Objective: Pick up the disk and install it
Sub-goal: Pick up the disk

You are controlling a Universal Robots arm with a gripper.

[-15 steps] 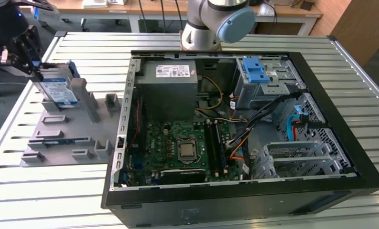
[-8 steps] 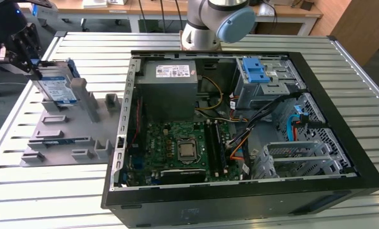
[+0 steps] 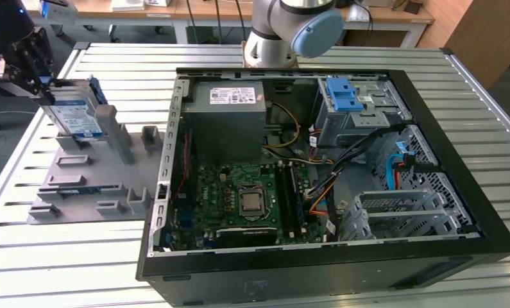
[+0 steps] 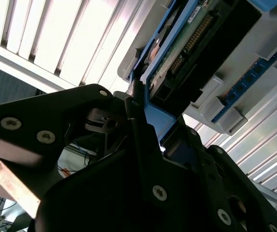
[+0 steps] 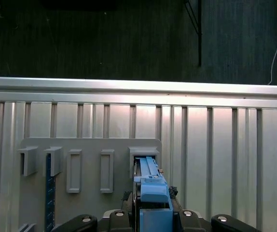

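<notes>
The disk, a flat silver drive with a white-and-blue label, clipped in a blue plastic frame, stands upright on its edge in a slot of the grey rack on the slatted metal table, at the exterior view's left. Its labelled face is turned toward the exterior camera. The second wrist view shows its other face, dark, with a green circuit board and a row of connector pins. In the first wrist view its blue frame runs edge-on into the rack's slot. The gripper clamps the frame's upper end.
</notes>
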